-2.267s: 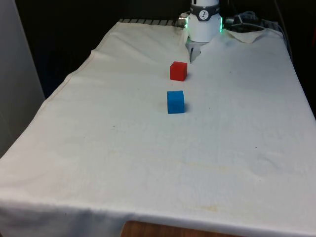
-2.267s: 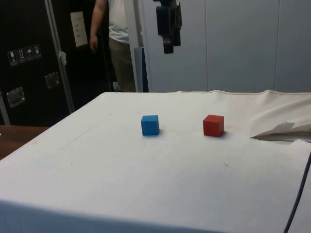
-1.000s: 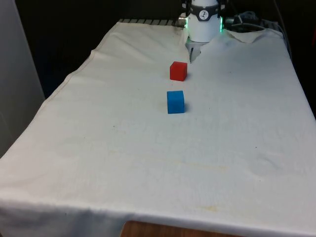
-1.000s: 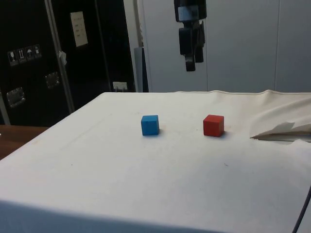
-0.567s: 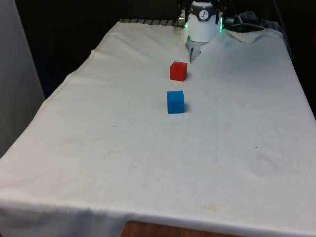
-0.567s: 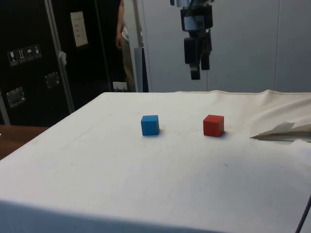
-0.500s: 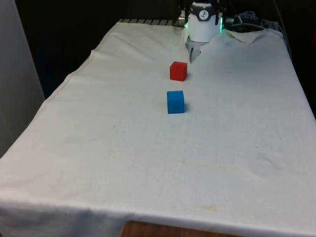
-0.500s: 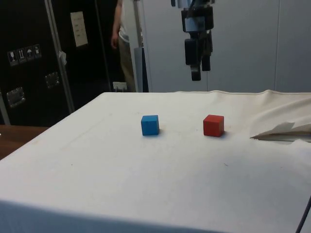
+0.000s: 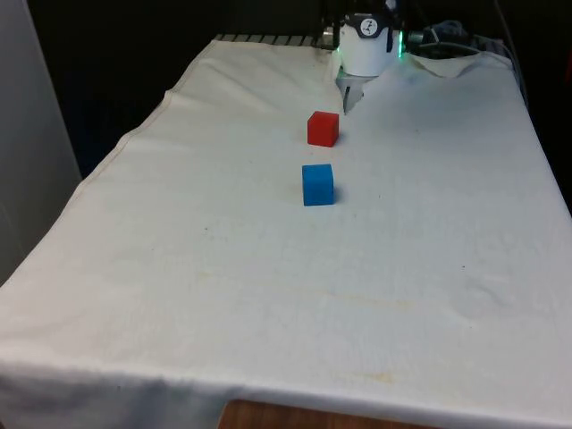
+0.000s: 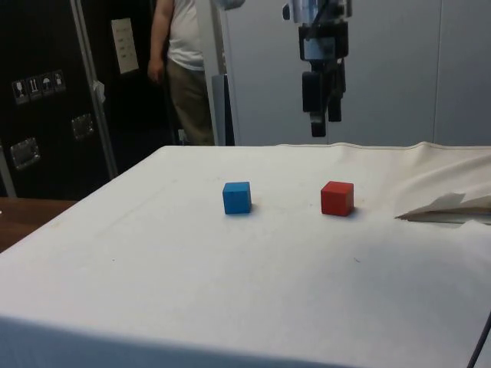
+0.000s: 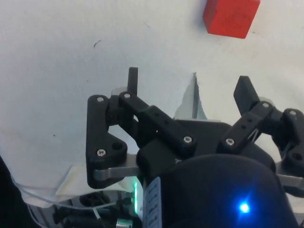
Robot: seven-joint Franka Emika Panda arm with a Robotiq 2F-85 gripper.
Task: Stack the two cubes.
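A red cube [image 9: 323,128] rests on the white cloth, and a blue cube [image 9: 317,184] sits a short way in front of it, nearer the camera. From the side, the blue cube [image 10: 237,197] and the red cube [image 10: 337,198] stand apart. My gripper [image 10: 325,126] hangs well above the table, slightly to the blue side of the red cube. In the wrist view the gripper [image 11: 188,85] is open with nothing between its fingers [image 11: 133,78], and the red cube [image 11: 232,15] lies on the cloth beyond the fingertips.
A raised fold of cloth [image 10: 445,207] lies past the red cube near the robot's base [image 9: 366,54]. A person [image 10: 180,69] stands behind the table beside the dark cabinets. Wide bare cloth [image 9: 268,295] stretches toward the near edge.
My gripper has travelled from above the blue cube's side toward the red cube and come lower. The cubes have not moved. A person is still in view behind the table.
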